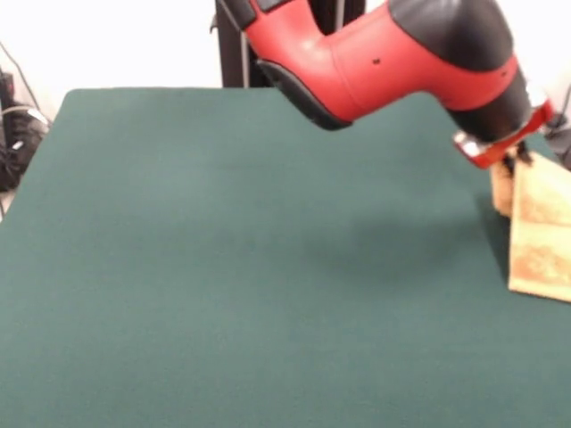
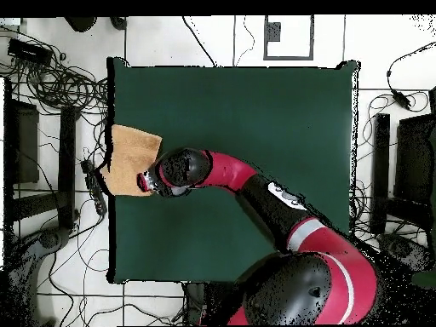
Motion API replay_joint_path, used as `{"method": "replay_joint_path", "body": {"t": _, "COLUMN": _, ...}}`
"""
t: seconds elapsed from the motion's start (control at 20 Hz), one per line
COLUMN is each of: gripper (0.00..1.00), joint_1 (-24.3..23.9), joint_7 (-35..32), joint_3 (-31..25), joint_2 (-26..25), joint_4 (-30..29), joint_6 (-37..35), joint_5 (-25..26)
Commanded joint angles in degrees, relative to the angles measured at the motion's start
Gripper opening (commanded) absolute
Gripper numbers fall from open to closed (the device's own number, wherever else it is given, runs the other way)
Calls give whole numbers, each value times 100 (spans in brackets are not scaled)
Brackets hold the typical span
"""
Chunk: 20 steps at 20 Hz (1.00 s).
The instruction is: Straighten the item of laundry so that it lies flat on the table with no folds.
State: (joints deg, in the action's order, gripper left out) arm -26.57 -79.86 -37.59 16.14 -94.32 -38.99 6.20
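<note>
While the front view leaves most of the table bare from its left edge across the middle, the arm comes down from the top centre and slants to the right, ending at the gripper over the towel at the right edge. That view cuts the towel off at the picture's border, so only its left part shows: an orange-tan panel with a paler patterned face, and a small flap standing up just under the wrist. Black tips reach down from the red wrist plate onto that flap, but they are small and partly covered by the wrist, so I cannot tell how far apart they stand or whether they have hold of the cloth.

Seen from overhead, the towel lies at the left side of the table, about halfway between near and far, with its left part reaching past the table's edge. It looks roughly four-sided and a little skewed, its lower left corner coming to a point; folds are hard to make out from above. To its right, the gripper sits over the towel's right lower corner, hidden under the black wrist. From there the arm runs right and down to the base at the bottom.
</note>
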Motion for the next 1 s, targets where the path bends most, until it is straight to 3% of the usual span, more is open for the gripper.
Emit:
{"method": "replay_joint_path", "body": {"t": 0.05, "gripper": 0, "joint_1": 88, "joint_7": -198, "joint_3": 817, "joint_2": 145, "joint_4": 559, "joint_6": -619, "joint_5": 401}}
{"method": "replay_joint_path", "body": {"t": 0.4, "gripper": 0, "joint_1": 134, "joint_7": -449, "joint_3": 1148, "joint_2": 405, "joint_4": 650, "joint_6": -48, "joint_5": 786}}
{"method": "replay_joint_path", "body": {"t": 1.0, "gripper": 0, "joint_1": 239, "joint_7": -1031, "joint_3": 1810, "joint_2": 655, "joint_4": 726, "joint_6": 1668, "joint_5": 1329}}
